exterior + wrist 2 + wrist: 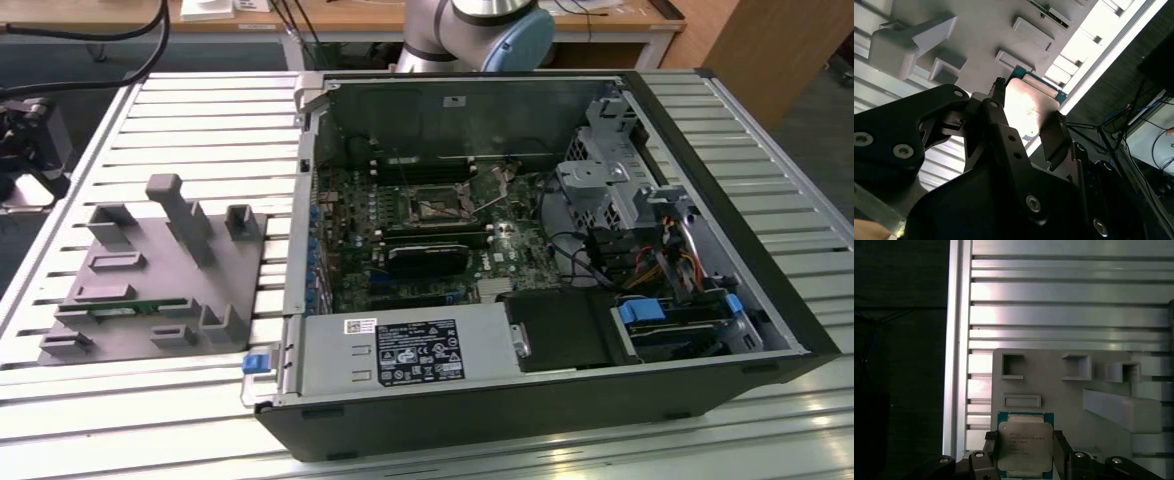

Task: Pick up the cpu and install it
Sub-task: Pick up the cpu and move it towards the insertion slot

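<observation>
The cpu [1025,444], a thin square chip with a shiny silver top and a green edge, sits between my gripper's [1025,454] two black fingers [991,450]. The gripper is shut on its two opposite sides. In the second wrist view the cpu [1030,105] hangs well above the grey fixture [979,30], with a fingertip [999,89] on each side. The exterior view has the open black socket frame [438,207] on the motherboard inside the computer case [534,250].
The grey fixture [147,270] with raised blocks and slots lies on the slatted metal table [200,110], at the exterior view's left of the case. A green memory stick [127,310] lies in it. Cables, drive bays [614,190] and a power supply [400,350] crowd the case.
</observation>
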`<state>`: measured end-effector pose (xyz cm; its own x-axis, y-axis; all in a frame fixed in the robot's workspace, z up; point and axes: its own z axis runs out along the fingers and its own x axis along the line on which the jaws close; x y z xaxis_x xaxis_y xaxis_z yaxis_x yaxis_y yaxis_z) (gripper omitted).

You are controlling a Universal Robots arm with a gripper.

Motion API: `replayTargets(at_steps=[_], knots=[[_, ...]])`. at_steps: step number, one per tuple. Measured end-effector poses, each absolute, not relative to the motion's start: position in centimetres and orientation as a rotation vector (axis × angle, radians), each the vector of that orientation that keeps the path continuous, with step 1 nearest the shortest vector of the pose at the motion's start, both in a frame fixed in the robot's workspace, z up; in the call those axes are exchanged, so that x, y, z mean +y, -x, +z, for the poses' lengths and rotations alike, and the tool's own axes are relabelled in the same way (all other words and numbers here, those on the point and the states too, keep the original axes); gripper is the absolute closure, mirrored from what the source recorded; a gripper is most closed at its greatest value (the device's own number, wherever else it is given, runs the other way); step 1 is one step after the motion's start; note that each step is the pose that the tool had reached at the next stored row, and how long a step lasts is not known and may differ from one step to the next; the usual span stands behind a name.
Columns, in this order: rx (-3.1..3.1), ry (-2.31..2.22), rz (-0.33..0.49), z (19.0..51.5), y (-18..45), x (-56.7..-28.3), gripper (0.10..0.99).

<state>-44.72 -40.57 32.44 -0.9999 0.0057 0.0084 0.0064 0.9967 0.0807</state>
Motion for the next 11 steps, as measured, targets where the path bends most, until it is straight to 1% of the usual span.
replayTargets(at_steps=[11], knots=[[-3.131,0.009,-0.128,33.15,44.74,-40.57,0.557]])
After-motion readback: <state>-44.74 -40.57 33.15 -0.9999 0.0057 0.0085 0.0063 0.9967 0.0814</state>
